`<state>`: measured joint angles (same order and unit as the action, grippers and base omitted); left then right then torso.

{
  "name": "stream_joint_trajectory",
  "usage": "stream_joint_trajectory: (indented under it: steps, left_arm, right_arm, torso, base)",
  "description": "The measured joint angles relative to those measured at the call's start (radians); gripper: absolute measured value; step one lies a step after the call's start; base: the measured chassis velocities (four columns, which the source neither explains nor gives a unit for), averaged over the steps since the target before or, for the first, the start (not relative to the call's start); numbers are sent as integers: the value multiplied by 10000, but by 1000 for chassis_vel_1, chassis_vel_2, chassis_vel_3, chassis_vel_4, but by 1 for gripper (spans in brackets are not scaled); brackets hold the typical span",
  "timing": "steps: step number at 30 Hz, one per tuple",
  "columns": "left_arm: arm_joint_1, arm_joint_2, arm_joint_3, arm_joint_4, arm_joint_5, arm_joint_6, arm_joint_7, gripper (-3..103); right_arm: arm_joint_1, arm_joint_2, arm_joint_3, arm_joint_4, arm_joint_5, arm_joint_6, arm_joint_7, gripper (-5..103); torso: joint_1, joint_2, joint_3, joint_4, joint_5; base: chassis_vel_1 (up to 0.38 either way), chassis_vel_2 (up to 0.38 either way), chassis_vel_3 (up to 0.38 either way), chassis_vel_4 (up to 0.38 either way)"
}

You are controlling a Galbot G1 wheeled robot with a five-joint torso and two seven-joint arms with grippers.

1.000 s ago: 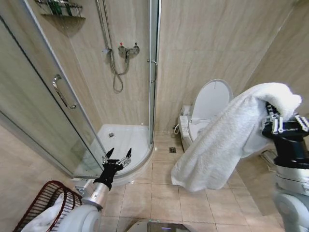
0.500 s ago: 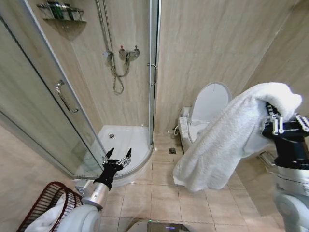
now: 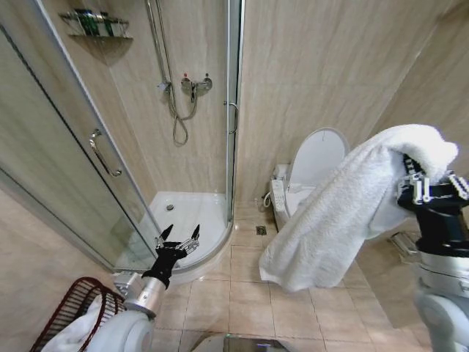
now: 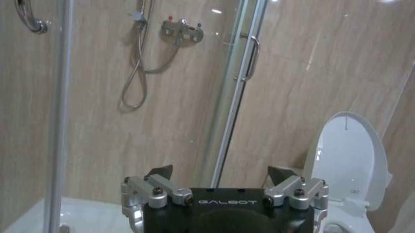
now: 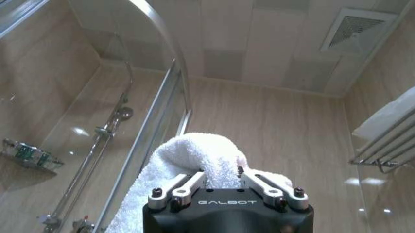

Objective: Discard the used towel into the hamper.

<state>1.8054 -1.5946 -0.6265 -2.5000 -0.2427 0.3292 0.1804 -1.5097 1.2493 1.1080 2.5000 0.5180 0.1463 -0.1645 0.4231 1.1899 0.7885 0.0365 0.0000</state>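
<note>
A white towel (image 3: 344,213) hangs from my right gripper (image 3: 419,174), which is shut on its top fold high at the right, in front of the toilet. The right wrist view shows the fingers pinching the towel (image 5: 201,162) just past the gripper (image 5: 220,180). The hamper (image 3: 69,308), a dark reddish-brown wire basket, stands on the floor at the lower left with white cloth inside. My left gripper (image 3: 180,236) is held low at the left, open and holding nothing, above the shower tray's edge; it appears open in its wrist view (image 4: 220,174) too.
A glass shower cabin (image 3: 102,154) with a curved door fills the left. A white toilet (image 3: 311,165) with its lid up stands against the back wall. Tiled floor (image 3: 242,293) lies open between hamper and toilet. A towel rail (image 5: 382,145) is on the wall.
The whole head view has shifted downward slightly, so the camera moved. The arms and the hanging towel keep their places in the picture.
</note>
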Motion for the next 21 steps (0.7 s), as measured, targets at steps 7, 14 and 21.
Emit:
stream_joint_trajectory:
  steps: [7, 14, 21]
  left_arm:
    - [0, 0, 0, 0, 0, 0, 0, 99]
    - [0, 0, 0, 0, 0, 0, 0, 99]
    - [0, 0, 0, 0, 0, 0, 0, 99]
  right_arm:
    - [-4, -50, 0, 0, 3, -2, 10, 12]
    - [-6, -6, -22, 0, 14, -2, 48, 12]
    - [2, -50, -18, 0, 40, -23, 124, 12]
  torso:
    - [171, 376, 206, 0, 0]
    - [359, 793, 434, 0, 0]
    - [546, 1193, 648, 0, 1]
  base:
    - [0, 0, 0, 0]
    - [0, 0, 0, 0]
    - [0, 0, 0, 0]
